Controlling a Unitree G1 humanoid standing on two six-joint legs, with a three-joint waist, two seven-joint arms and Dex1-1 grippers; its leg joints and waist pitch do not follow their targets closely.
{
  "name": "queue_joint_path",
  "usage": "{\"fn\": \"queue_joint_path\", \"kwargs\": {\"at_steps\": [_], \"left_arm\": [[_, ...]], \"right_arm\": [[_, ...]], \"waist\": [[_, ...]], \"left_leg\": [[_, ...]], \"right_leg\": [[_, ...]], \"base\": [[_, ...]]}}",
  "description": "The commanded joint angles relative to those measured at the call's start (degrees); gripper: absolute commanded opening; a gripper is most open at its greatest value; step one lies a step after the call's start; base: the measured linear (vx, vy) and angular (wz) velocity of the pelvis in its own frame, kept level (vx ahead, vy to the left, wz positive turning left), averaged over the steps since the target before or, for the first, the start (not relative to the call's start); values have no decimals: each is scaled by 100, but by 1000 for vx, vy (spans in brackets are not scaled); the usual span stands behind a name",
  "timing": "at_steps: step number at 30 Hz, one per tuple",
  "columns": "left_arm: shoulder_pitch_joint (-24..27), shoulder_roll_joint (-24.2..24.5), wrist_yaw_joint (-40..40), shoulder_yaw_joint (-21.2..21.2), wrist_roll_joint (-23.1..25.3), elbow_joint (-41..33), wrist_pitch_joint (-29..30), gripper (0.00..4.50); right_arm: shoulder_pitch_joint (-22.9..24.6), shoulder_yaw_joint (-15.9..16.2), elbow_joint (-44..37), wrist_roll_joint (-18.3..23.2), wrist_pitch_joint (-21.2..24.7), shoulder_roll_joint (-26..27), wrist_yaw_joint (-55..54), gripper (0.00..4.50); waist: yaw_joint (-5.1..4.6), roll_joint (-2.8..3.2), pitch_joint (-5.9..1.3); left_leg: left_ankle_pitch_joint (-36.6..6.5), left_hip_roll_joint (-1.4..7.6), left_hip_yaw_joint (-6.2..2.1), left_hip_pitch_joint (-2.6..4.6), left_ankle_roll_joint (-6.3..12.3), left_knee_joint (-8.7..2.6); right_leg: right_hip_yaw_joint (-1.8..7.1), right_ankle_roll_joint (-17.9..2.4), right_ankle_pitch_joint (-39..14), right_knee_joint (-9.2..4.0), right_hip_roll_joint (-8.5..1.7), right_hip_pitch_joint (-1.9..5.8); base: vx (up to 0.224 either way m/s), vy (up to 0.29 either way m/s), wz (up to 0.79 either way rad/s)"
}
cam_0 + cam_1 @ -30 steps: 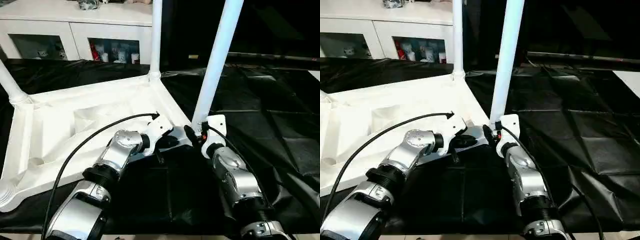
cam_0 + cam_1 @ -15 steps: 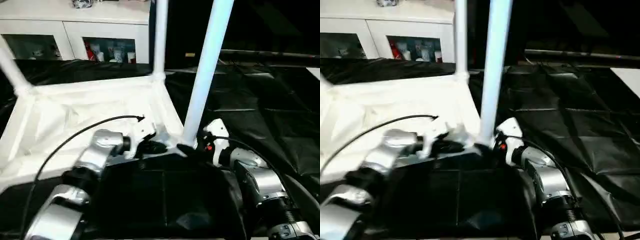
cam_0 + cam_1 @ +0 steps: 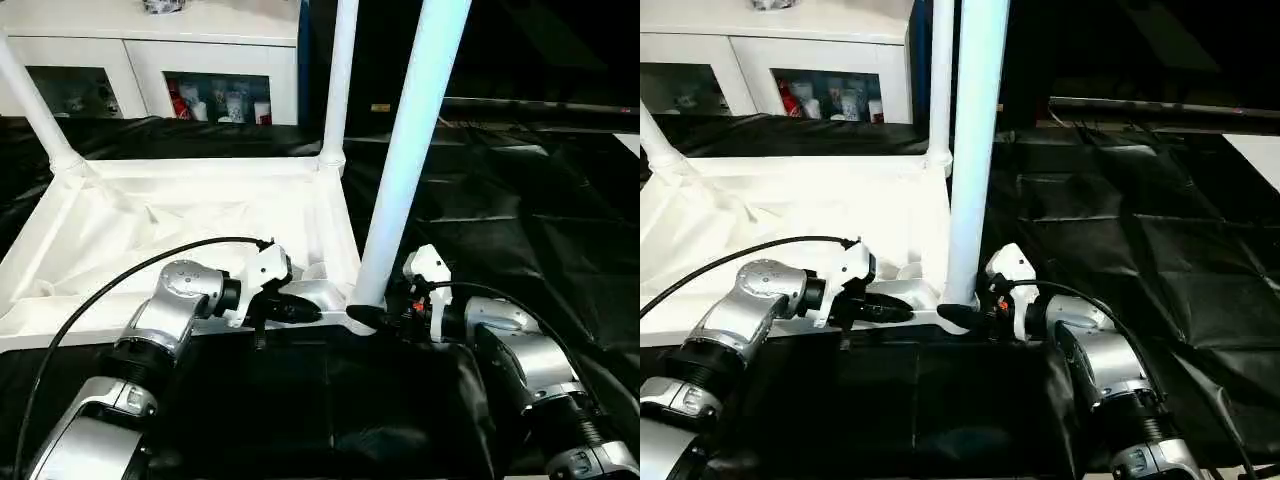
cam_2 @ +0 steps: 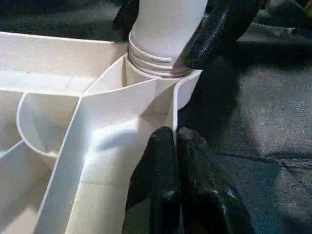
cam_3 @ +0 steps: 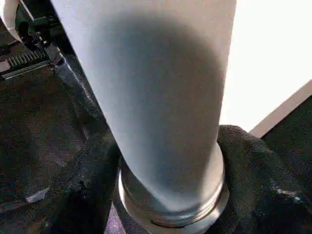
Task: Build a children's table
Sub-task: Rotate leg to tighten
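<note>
The children's table lies upside down, its white rimmed top (image 3: 180, 215) on the black-covered work table. Three white legs stand in corner sockets: the near-right leg (image 3: 405, 160), the far-right leg (image 3: 338, 80) and the far-left leg (image 3: 35, 105). My left gripper (image 3: 305, 313) is shut on the top's near rim just left of the near-right socket; its fingers (image 4: 163, 161) pinch the thin rim wall. My right gripper (image 3: 372, 318) reaches in from the right, its fingers (image 5: 87, 180) closed around the threaded base of the near-right leg (image 5: 156, 97).
A white cabinet (image 3: 150, 40) with glass doors stands behind the work table. Wrinkled black sheet (image 3: 540, 220) covers the table to the right and front. A black cable (image 3: 120, 285) loops over my left forearm.
The view has shifted. My right gripper has come round to the right side of the near-right leg's base, and that leg stands more upright. The left gripper still holds the rim.
</note>
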Motion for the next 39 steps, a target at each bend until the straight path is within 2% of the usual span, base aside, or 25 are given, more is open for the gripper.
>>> {"fn": "queue_joint_path", "kwargs": {"at_steps": [1,5,6,7,8,10,11,12,13,15,17,18,21,22,23,24,25,27,28,30,32,34,36,37,39], "left_arm": [[227,-25,-76,6,-142,338,9,0],[185,-133,257,13,-36,502,-92,0],[128,-254,568,15,50,618,-155,0],[26,-488,1086,19,173,786,-213,0],[-19,-597,1306,18,221,849,-226,0],[-73,-756,1545,-14,282,881,-172,0],[-112,-851,1717,-35,331,910,-133,0],[-112,-851,1717,-35,331,910,-133,0],[-239,-1202,2309,-73,455,981,10,0],[-336,-1438,2699,-81,518,1048,63,0],[-399,-1629,2963,-97,558,1066,133,0],[-433,-1697,3057,-101,579,1114,120,0],[-504,-1846,3100,-141,618,1142,73,0],[-515,-1866,3112,-145,633,1137,70,0],[-508,-1811,2988,-147,636,1078,77,0],[-505,-1803,2970,-149,634,1071,76,0],[-484,-1739,2831,-158,623,1023,70,0],[-458,-1650,2685,-156,624,975,69,0],[-445,-1594,2597,-152,611,953,73,0],[-396,-1411,2309,-165,563,882,79,0],[-323,-1159,1867,-158,465,773,88,0],[-264,-993,1584,-146,408,694,42,0],[-192,-860,1198,-137,285,581,67,0],[-106,-719,805,-134,159,431,89,0],[3,-519,380,-116,3,219,268,0]], "right_arm": [[87,16,-87,76,4,62,23,277],[177,-78,-9,-29,-14,217,-462,274],[191,-129,105,-123,-62,315,-768,273],[209,-226,269,-245,-67,505,-1302,273],[215,-270,329,-286,-46,594,-1535,273],[221,-315,385,-346,-26,728,-1851,272],[218,-356,422,-375,4,820,-2067,272],[218,-356,422,-375,4,820,-2067,272],[163,-526,579,-486,54,1165,-2900,272],[97,-650,683,-556,76,1398,-3457,272],[25,-761,769,-581,90,1595,-3884,272],[-3,-798,802,-580,84,1669,-4039,272],[-122,-716,836,-630,-41,1799,-4125,272],[-144,-685,832,-639,-62,1808,-4103,272],[-149,-581,751,-624,-209,1747,-3809,272],[-147,-578,743,-617,-218,1741,-3781,272],[-131,-560,680,-554,-283,1701,-3562,307],[-110,-571,583,-478,-365,1656,-3312,342],[-111,-592,536,-420,-396,1605,-3178,342],[-108,-556,418,-310,-449,1357,-2707,356],[-67,-402,206,-192,-343,914,-1940,381],[-22,-314,73,-159,-370,627,-1491,386],[9,-327,-40,-30,-296,458,-1160,386],[21,-358,-108,57,-238,325,-895,386],[38,-383,-201,170,-148,152,-513,386]], "waist": [[40,-71,-267],[32,-73,-251],[26,-69,-234],[22,-54,-217],[4,-66,-218],[6,-64,-211],[4,-37,-211],[-10,-39,-207],[-18,-25,-199],[-38,-28,-203],[-41,-33,-203],[-37,-42,-194],[-40,-26,-205],[-35,-34,-206],[-18,-14,-211],[-27,-27,-209],[-25,-32,-217],[-11,-31,-230],[-2,-27,-241],[9,-37,-241],[35,-36,-256],[47,-37,-259],[39,-44,-277],[46,-57,-278],[52,-30,-292]], "left_leg": [[-1180,333,-129,7,300,-336],[-1301,327,-133,12,256,-348],[-1445,327,-146,15,207,-365],[-1665,334,-157,58,105,-374],[-1818,328,-175,69,25,-377],[-1921,334,-192,78,-20,-390],[-1963,337,-196,83,-29,-393],[-2017,339,-192,86,-38,-400],[-2123,334,-203,92,-63,-414],[-2274,327,-226,114,-155,-422],[-2321,315,-226,119,-138,-415],[-2421,300,-229,130,-98,-408],[-2408,291,-243,104,-51,-418],[-2373,298,-234,89,-23,-422],[-2349,298,-231,94,-4,-420],[-2328,300,-229,79,9,-424],[-2267,300,-231,59,20,-428],[-2125,308,-221,37,75,-427],[-1958,317,-204,23,110,-423],[-1852,313,-183,21,160,-410],[-1677,318,-171,10,254,-388],[-1501,319,-150,-4,380,-366],[-1275,319,-155,-35,430,-357],[-1162,326,-145,-19,469,-350],[-971,344,-137,-15,520,-333]], "right_leg": [[268,-1282,-1359,-368,-370,217],[271,-1210,-1623,-410,-374,197],[267,-1142,-1915,-437,-383,192],[269,-1030,-2329,-494,-393,151],[268,-954,-2609,-515,-399,137],[271,-843,-2814,-542,-408,129],[272,-834,-2820,-546,-409,126],[272,-821,-2829,-554,-397,109],[269,-767,-2920,-573,-398,97],[248,-717,-3063,-593,-396,82],[243,-662,-3153,-616,-401,79],[241,-575,-3300,-659,-401,54],[240,-498,-3343,-670,-410,68],[249,-486,-3227,-670,-405,66],[255,-503,-3161,-664,-413,66],[255,-511,-3120,-660,-406,76],[256,-523,-3043,-646,-405,95],[266,-594,-2790,-617,-410,115],[273,-716,-2413,-575,-400,132],[279,-848,-2151,-544,-395,143],[278,-953,-1884,-507,-398,188],[275,-1051,-1596,-472,-391,211],[267,-1097,-1440,-440,-401,248],[262,-1151,-1333,-430,-392,243],[266,-1301,-1005,-376,-382,240]], "base": [[0,0,0],[0,0,0],[0,0,0],[0,0,0],[0,0,0],[0,0,0],[0,0,0],[0,0,0],[0,0,0],[0,0,0],[0,0,0],[0,0,0],[0,0,0],[0,0,0],[0,0,0],[0,0,0],[0,0,0],[0,0,0],[0,0,0],[0,0,0],[0,0,0],[0,0,0],[0,0,0],[0,0,0],[0,0,0]]}}
